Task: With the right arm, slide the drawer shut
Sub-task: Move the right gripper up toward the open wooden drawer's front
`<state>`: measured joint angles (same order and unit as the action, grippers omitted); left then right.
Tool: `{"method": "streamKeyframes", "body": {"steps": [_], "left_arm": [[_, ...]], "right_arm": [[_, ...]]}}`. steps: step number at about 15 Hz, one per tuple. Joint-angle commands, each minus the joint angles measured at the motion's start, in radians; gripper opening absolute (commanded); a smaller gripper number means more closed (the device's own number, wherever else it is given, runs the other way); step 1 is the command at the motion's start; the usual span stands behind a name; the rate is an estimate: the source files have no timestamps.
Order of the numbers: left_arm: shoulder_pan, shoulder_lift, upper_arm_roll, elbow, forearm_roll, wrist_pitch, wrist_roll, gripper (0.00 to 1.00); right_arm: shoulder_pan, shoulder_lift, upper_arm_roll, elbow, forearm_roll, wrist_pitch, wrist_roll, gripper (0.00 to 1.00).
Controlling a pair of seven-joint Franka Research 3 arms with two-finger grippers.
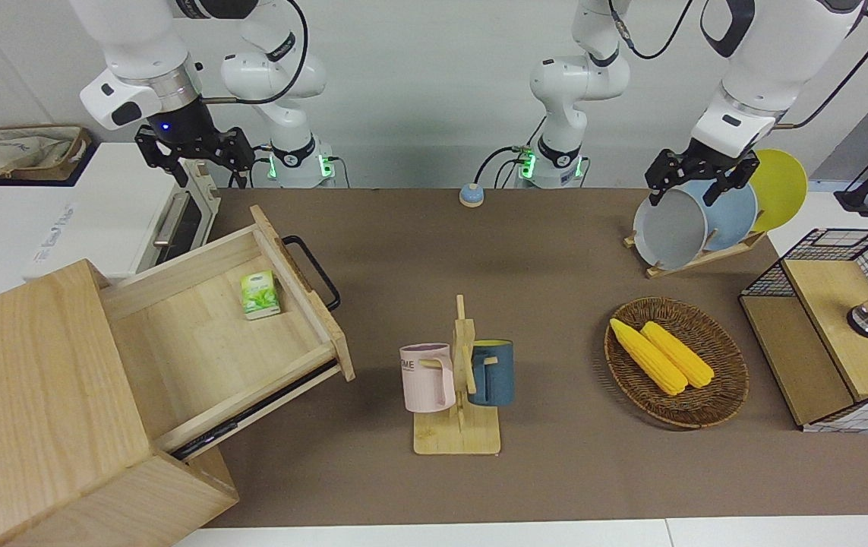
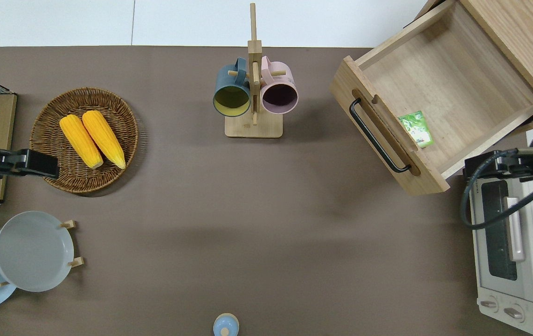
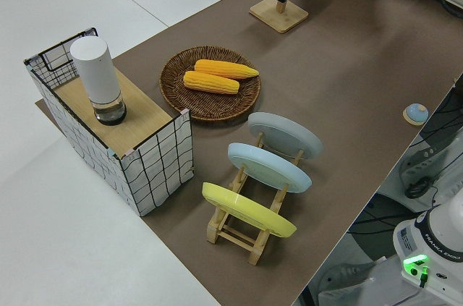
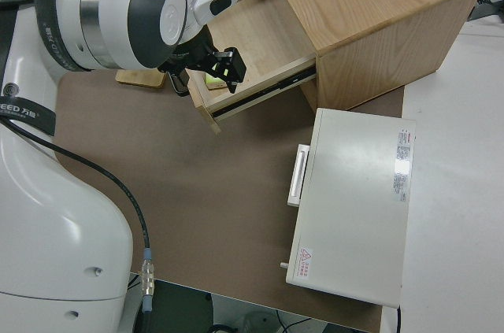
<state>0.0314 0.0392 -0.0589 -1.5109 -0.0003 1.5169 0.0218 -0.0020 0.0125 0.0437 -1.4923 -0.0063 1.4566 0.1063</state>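
Brown matte tabletop [image 1: 555, 304], pale-wood drawer [image 1: 213, 334] pulled out, black loop handle [image 1: 316, 270], right tool [image 1: 194, 152] released overhead

Pink mug [image 1: 427, 377] reads "ME"; left arm base [image 3: 438, 248] reads "FRANKA EMIKA"; rest illegible.

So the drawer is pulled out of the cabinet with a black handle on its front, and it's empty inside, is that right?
Not quite. The drawer is pulled out of the cabinet and has the black handle on its front, but it is not empty: a small green packet lies inside, close to the front panel. The overhead view shows it.
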Motion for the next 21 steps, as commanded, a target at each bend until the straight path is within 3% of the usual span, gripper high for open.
{"method": "streamKeyframes", "body": {"steps": [1,7,8,10,12,19,21], "left_arm": [[0.005,0.011,-0.007,0.026,0.017,-0.020,0.009,0.99],[0.005,0.011,-0.007,0.026,0.017,-0.020,0.009,0.99],[0.005,0.011,-0.007,0.026,0.017,-0.020,0.009,0.99],[0.005,0.011,-0.007,0.026,0.017,-0.020,0.009,0.99],[0.005,0.011,-0.007,0.026,0.017,-0.020,0.009,0.99],[0.005,0.011,-0.007,0.026,0.017,-0.020,0.009,0.99],[0.005,0.011,-0.007,0.026,0.017,-0.020,0.009,0.99]], "right_arm": [[-0.007,0.006,0.013,0.007,-0.007,0.005,-0.025,0.990],[-0.007,0.006,0.013,0.015,-0.014,0.005,-0.030,0.971],[-0.009,0.006,0.013,0.015,-0.015,0.004,-0.036,0.793],[-0.012,0.007,0.013,0.021,-0.015,-0.001,-0.053,0.291],[-0.012,0.007,0.013,0.021,-0.012,-0.007,-0.054,0.002],[-0.004,0.004,0.019,0.024,-0.012,-0.038,-0.059,0.000],[-0.001,0.006,0.022,0.073,-0.014,-0.064,-0.059,0.000]]}}
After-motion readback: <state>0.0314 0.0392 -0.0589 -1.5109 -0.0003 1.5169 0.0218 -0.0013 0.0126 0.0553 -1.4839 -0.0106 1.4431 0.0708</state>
